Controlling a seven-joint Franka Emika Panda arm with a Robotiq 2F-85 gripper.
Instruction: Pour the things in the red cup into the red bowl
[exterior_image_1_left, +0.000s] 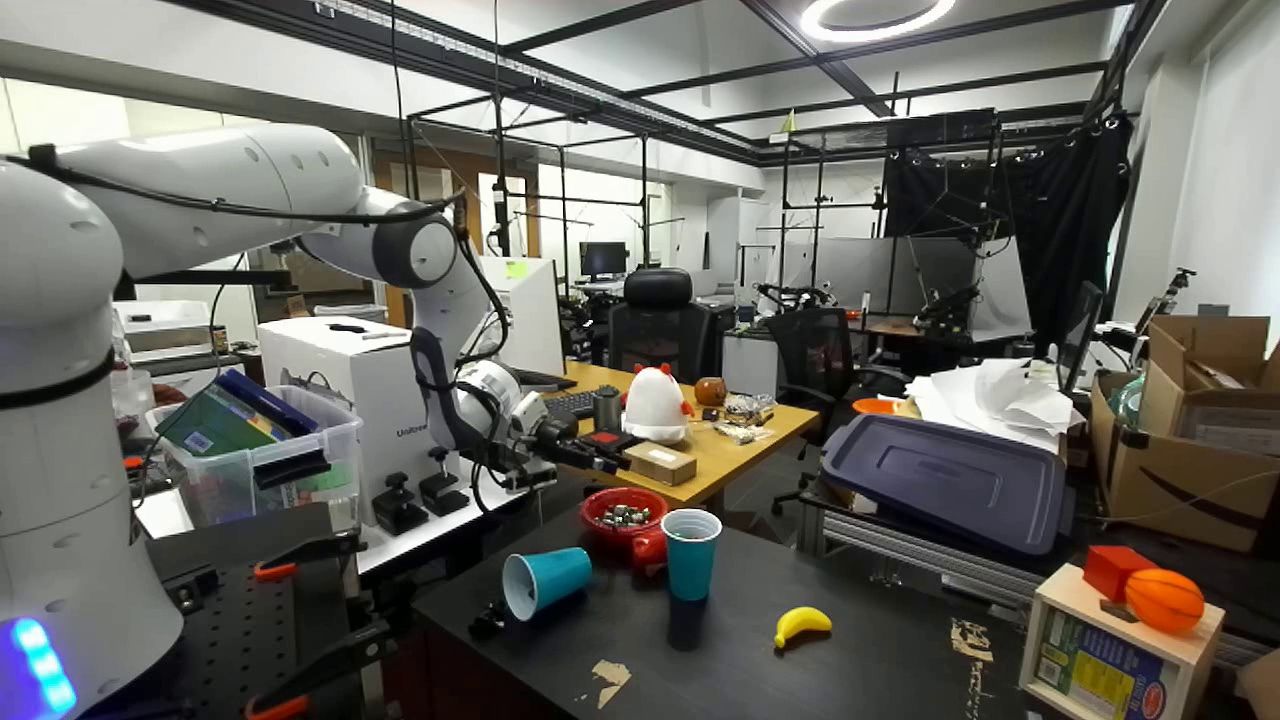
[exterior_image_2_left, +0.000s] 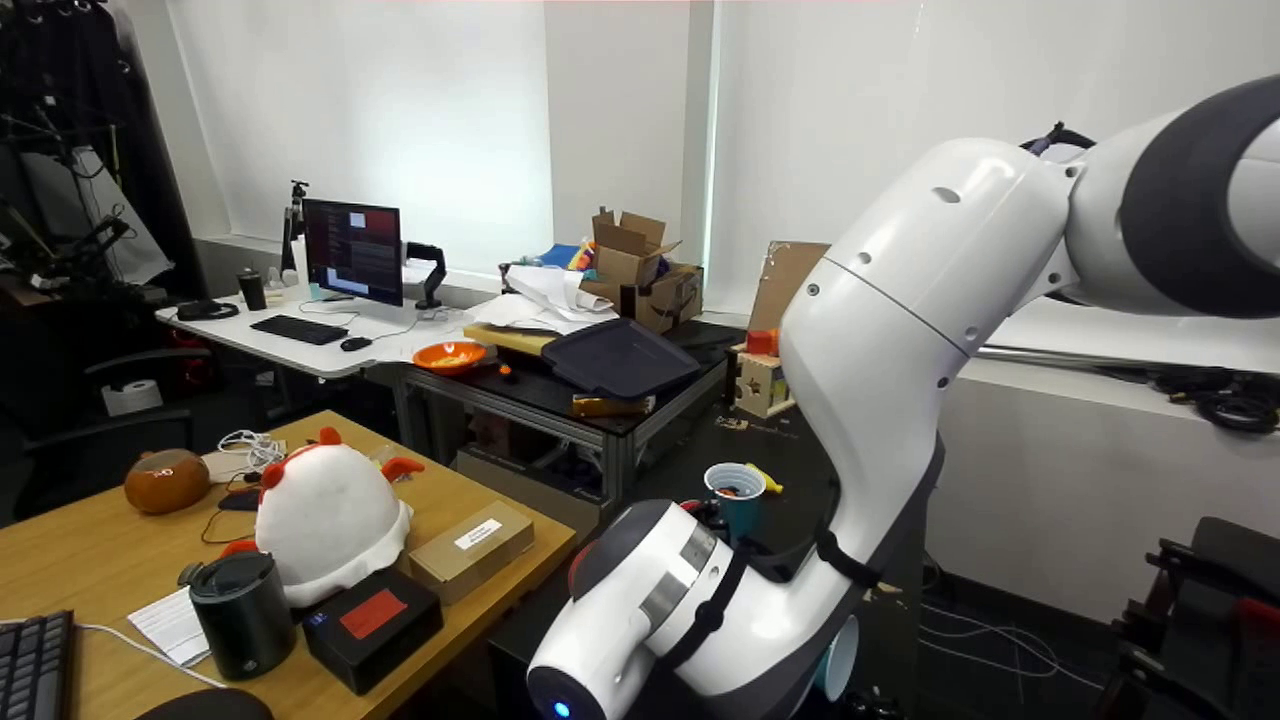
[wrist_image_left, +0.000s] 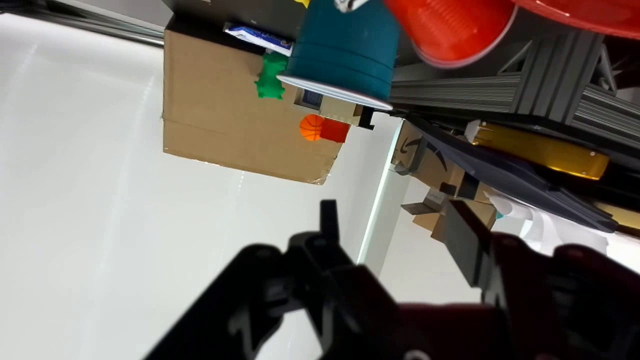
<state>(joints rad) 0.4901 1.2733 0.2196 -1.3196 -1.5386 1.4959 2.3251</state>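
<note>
The red bowl (exterior_image_1_left: 602, 538) stands on the dark table and holds a heap of small metallic pieces. The red cup (exterior_image_1_left: 648, 552) lies on its side against the bowl, beside the upright blue cup. In the wrist view the red cup (wrist_image_left: 450, 32) shows its pale rim, with the bowl (wrist_image_left: 595, 15) at the top right corner. My gripper (exterior_image_1_left: 588, 470) is above and behind the bowl. In the wrist view the gripper (wrist_image_left: 392, 225) has its fingers wide apart with nothing between them. In an exterior view the arm hides most of the bowl and cup.
A blue cup (exterior_image_1_left: 690, 560) stands upright next to the red cup. Another blue cup (exterior_image_1_left: 555, 580) lies on its side near the table edge. A yellow banana (exterior_image_1_left: 802, 624) and a wooden box (exterior_image_1_left: 1120, 650) are to the right. A desk with a cardboard box (exterior_image_1_left: 660, 463) adjoins behind.
</note>
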